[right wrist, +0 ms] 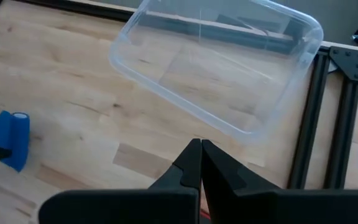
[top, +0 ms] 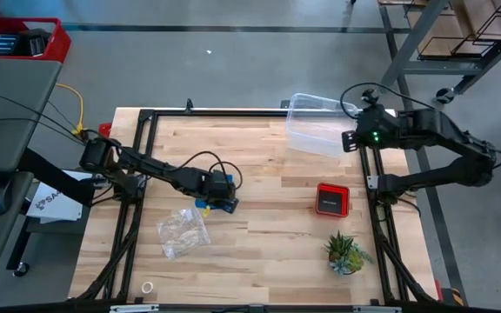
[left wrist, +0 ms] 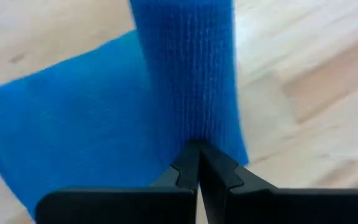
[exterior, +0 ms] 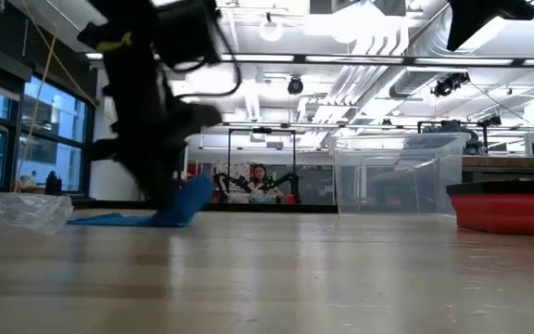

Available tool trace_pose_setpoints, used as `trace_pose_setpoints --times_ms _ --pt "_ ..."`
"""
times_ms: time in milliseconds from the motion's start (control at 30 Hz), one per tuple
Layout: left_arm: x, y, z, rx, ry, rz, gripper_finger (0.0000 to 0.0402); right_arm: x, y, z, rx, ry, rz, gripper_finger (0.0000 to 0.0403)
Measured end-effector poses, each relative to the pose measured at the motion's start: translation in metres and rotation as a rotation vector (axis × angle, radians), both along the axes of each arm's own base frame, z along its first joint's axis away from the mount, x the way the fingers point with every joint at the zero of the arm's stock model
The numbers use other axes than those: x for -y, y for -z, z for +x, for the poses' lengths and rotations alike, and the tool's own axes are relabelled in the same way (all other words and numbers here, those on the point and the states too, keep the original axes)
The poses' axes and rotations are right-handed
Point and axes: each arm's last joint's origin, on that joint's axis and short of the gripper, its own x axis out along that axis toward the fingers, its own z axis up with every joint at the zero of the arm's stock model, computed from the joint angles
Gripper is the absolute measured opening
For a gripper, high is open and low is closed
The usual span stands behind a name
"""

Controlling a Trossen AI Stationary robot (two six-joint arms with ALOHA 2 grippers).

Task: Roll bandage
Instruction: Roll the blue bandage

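Observation:
The bright blue bandage (top: 217,206) lies on the wooden table left of centre. In the low view one end (exterior: 185,199) rises off the table and the rest (exterior: 109,220) lies flat. My left gripper (left wrist: 197,163) is shut on it, pointing down over it (top: 220,187). In the left wrist view a raised, rolled or folded band (left wrist: 185,74) runs away from the fingertips, with a flat sheet (left wrist: 73,124) beside it. My right gripper (right wrist: 200,155) is shut and empty at the far right, above the clear box (right wrist: 216,68). The bandage also shows there (right wrist: 10,138). My left gripper pinches the bandage's raised band at its near end (left wrist: 194,134) between its two fingertips, coming from above. Whether it holds one layer or several, I cannot tell. The held part stands up from the table, while the flat rest (exterior: 109,220) lies on the wood.
A crinkled clear plastic bag (top: 183,231) lies near the bandage, toward the front left. A red-and-black square device (top: 332,199) and a small potted plant (top: 346,252) stand at the right. The clear box (top: 318,126) sits at the far right. A small white ring (top: 148,287) lies near the front edge.

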Motion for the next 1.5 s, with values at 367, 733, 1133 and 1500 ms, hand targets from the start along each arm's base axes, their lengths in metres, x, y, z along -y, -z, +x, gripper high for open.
trace_pose_setpoints --times_ms 367,733,1133,1500 --pt "-0.013 -0.031 0.018 0.057 -0.028 0.11 0.0 0.0 0.0 -0.002 -0.033 -0.033 -0.02 0.0" --pt "-0.023 -0.018 0.007 -0.111 -0.101 0.126 0.0 -0.001 0.0 -0.002 -0.037 -0.048 -0.01 0.0" --pt "-0.027 0.005 0.018 -0.129 -0.157 0.085 0.0 -0.001 0.0 -0.002 -0.057 -0.084 -0.024 0.0" --pt "-0.027 0.015 0.036 -0.009 -0.184 0.018 0.0 -0.001 -0.001 -0.005 -0.067 -0.118 -0.037 0.0"
